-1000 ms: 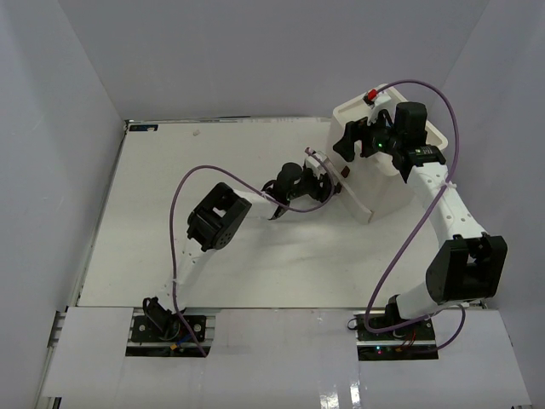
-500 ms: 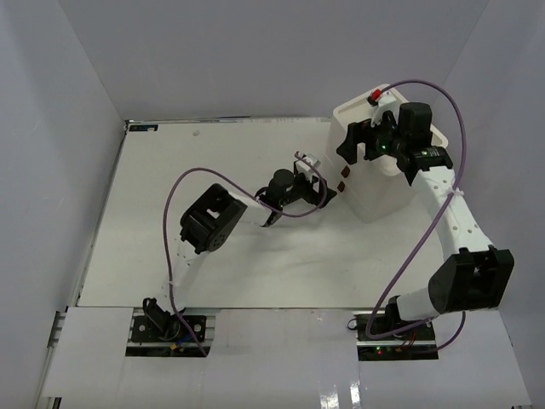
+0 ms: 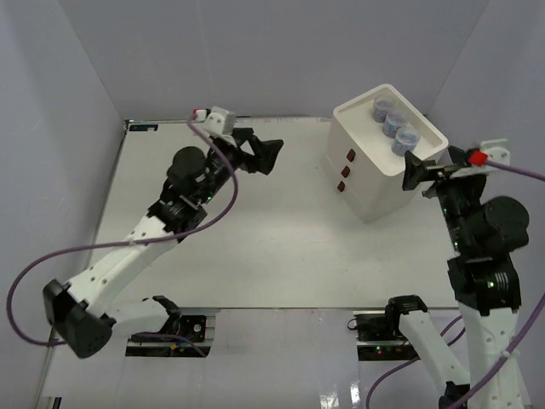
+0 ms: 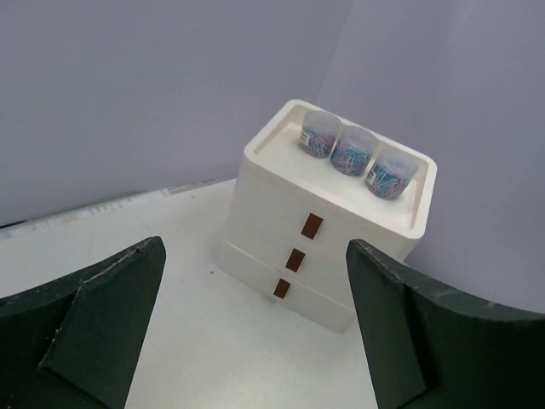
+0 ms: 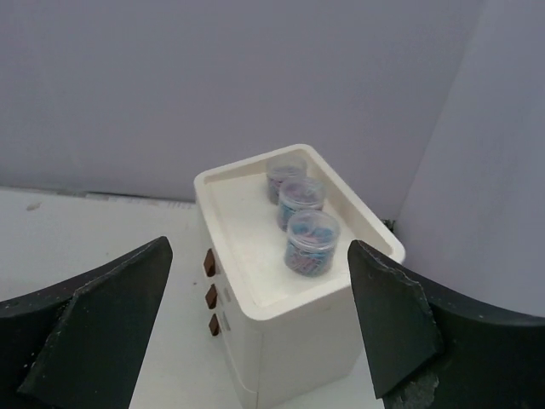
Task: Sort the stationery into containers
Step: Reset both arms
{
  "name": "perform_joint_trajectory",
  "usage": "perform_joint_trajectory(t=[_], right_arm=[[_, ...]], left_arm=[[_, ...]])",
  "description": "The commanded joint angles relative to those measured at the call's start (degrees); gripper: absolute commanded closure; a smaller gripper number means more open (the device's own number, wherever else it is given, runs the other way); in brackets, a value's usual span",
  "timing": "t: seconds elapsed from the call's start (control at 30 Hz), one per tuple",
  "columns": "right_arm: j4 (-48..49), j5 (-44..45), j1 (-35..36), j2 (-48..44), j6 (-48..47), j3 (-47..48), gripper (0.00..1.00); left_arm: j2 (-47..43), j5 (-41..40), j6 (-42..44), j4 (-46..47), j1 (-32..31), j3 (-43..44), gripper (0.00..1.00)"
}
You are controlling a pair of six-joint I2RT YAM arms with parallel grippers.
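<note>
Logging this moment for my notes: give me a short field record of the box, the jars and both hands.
box: white, far right of the table
drawers: three, all shut
jars: three, upright, in a row in the box's tray top
left hand: open, empty, apart from the box
right hand: open, empty, not on the jars

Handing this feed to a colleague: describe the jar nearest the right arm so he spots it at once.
Find the white three-drawer box at the table's far right. Three small clear jars stand in a row in its recessed top. Yours is the end jar closest to the robot, with both others behind it.
</note>
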Motion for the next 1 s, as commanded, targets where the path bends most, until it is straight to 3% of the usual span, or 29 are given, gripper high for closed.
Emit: perform_joint_trajectory(t=[0.0, 0.23, 0.43, 0.57, 0.97], right_arm=[[1.0, 12.0, 0.1, -6.3, 1.3, -5.0, 0.10], [0.4, 20.4, 0.7, -21.2, 3.2, -14.9, 0.10], [1.5, 20.7, 3.3, -27.6, 4.6, -21.3, 0.10], [2.8, 19.2, 4.9, -30.3, 3.9, -25.9, 0.10], [3.7, 18.1, 5.9, -30.8, 1.4, -27.1, 0.10]], left_arm=[[-11.4, -9.1, -2.0, -22.3, 0.3, -2.4, 0.02], [-32.4, -26.1, -2.2, -37.2, 0.6, -8.6, 0.02], [-44.3, -29.7, -3.5, -41.9, 0.5, -15.7, 0.02], [-47.7, -31.7, -4.8, -41.4, 0.5, -20.4, 0.02], [-43.8, -30.1, -5.6, -40.3, 0.5, -23.0, 0.02]])
